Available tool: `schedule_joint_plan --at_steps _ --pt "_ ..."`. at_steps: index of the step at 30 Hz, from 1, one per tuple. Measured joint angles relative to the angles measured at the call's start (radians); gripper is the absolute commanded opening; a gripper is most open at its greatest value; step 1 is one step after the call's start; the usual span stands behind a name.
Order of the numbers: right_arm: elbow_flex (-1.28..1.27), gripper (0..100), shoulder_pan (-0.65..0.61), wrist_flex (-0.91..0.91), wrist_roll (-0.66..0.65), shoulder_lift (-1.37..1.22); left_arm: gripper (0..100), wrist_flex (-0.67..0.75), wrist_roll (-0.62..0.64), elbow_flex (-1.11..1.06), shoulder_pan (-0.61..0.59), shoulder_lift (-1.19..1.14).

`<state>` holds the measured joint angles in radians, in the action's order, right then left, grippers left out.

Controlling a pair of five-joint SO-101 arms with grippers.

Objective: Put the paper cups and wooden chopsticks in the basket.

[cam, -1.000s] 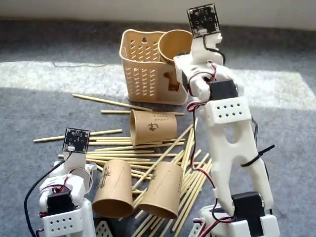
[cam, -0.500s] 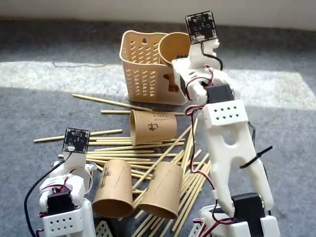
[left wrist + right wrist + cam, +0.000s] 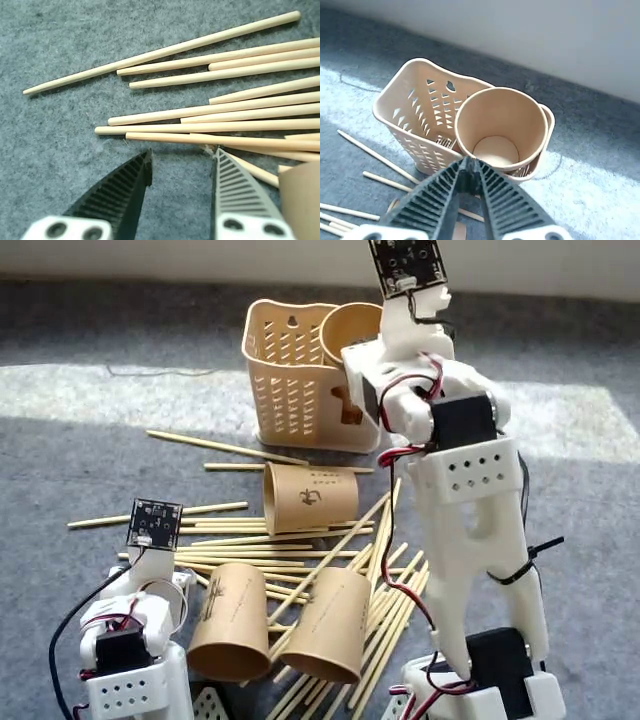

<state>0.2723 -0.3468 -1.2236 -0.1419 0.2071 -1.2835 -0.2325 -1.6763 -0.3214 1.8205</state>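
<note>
Farthest out in front of the basket, the left gripper (image 3: 183, 151) hangs spread over loose wooden chopsticks (image 3: 215, 107) on the grey worktop (image 3: 55, 45), touching none. One paper cup (image 3: 232, 620) and a second cup (image 3: 330, 625) lie side by side on the chopsticks, well short of the basket. A third cup (image 3: 310, 497) lies on its side just before it. The basket (image 3: 290, 380) stands upright. At one end of it the right gripper (image 3: 470, 165) hangs shut and empty near the rim of an upright cup (image 3: 495, 150), whose mouth is above the basket's rim.
</note>
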Motion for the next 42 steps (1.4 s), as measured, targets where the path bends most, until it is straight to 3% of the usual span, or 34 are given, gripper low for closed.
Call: schedule_joint_plan --at_steps 13,20,26,42 --pt "0.041 0.5 -0.002 -0.371 0.000 0.002 19 0.000 0.000 0.000 0.000 0.000" --pt "-0.032 0.5 -0.003 -0.428 0.000 0.153 19 0.000 0.000 0.000 0.000 0.000" --pt "-0.287 0.5 -0.003 -0.400 0.000 0.382 19 0.000 0.000 0.000 0.000 0.000" --pt "-1.103 0.6 -0.003 -0.058 0.000 0.947 19 0.000 0.000 0.000 0.000 0.000"
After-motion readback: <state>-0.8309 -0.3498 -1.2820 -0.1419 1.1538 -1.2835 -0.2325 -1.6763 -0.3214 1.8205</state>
